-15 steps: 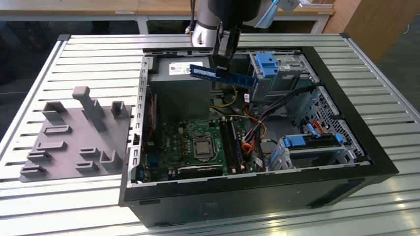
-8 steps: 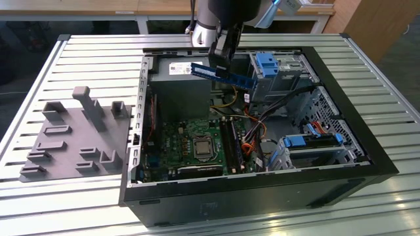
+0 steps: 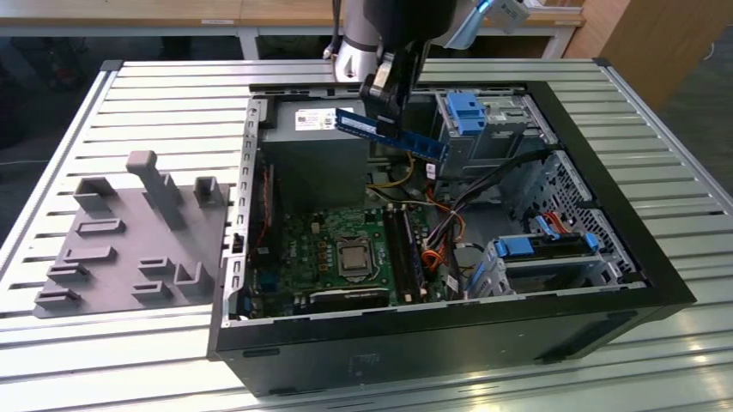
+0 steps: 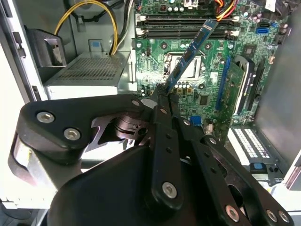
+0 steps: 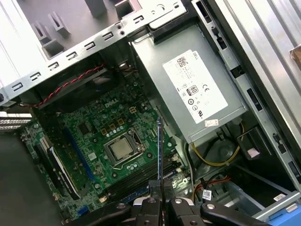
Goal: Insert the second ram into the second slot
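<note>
My gripper is shut on the second ram, a long blue stick that I hold tilted in the air over the open computer case. In the second wrist view the ram runs from the gripper toward the two dark memory slots on the green motherboard, still well above them. The first wrist view has the ram edge-on above the gripper, over the slots. Which of the two is the second slot I cannot tell.
A grey power supply sits beside the ram, with yellow and orange cables close to the slots. Blue drive brackets sit in the case's right half in the exterior view. The processor socket lies beside the slots. A grey holder block stands at the exterior view's left.
</note>
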Robot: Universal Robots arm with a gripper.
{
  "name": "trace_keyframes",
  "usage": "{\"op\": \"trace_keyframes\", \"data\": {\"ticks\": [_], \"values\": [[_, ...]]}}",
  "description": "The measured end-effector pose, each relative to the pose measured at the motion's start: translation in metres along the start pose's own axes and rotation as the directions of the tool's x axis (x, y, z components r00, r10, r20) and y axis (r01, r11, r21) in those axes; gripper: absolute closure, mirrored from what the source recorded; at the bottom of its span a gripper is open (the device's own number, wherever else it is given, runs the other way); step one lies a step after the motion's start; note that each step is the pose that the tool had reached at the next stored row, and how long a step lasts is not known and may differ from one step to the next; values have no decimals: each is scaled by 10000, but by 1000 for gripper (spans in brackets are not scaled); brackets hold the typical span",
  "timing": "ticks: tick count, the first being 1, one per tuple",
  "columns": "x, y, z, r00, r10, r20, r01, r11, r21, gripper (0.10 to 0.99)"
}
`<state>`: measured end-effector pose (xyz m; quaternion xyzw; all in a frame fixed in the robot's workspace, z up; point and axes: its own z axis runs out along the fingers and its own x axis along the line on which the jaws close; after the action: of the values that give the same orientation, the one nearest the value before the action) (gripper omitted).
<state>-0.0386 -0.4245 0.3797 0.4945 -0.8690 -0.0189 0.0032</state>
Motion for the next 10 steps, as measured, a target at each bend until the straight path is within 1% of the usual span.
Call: {"op": "trace_keyframes", "data": {"ticks": [10], "values": [[54, -32, -2, 10000, 0, -2, 0, 10000, 2, 953]]}}
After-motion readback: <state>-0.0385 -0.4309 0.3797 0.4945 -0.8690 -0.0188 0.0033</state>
